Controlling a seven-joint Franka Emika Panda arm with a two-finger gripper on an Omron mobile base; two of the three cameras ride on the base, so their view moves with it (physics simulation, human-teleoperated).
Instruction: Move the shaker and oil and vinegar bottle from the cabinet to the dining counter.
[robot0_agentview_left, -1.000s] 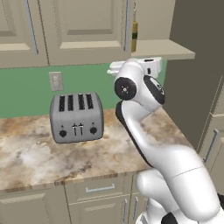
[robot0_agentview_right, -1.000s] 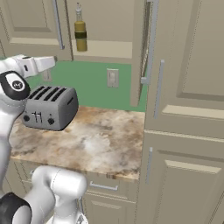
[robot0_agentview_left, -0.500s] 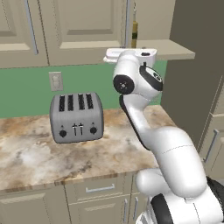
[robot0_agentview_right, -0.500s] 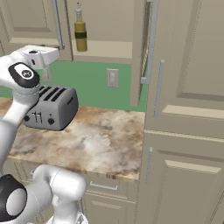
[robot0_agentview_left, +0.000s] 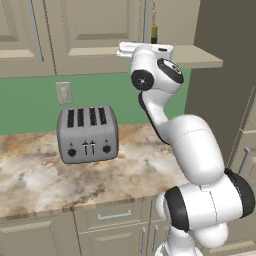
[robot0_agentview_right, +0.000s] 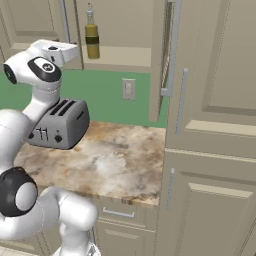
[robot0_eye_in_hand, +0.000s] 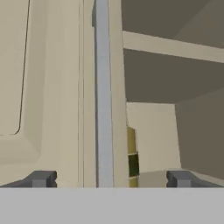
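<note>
The oil and vinegar bottle stands upright on the shelf of the open cabinet, slim and olive-yellow with a dark band. In the hand view only a narrow strip of the bottle shows past a door edge and its silver bar handle. My gripper is open and holds nothing. It sits at shelf height, left of the bottle and short of it, facing the closed door. The shaker is hidden. The dining counter is out of view.
A silver four-slot toaster stands on the marbled worktop below the gripper, against the green backsplash. The cabinet's right door swings out over the worktop. Tall beige cabinets fill the right.
The hand has risen from below the shelf to shelf height in front of the cabinet. The jaws have stayed open, and the bottle has not moved.
</note>
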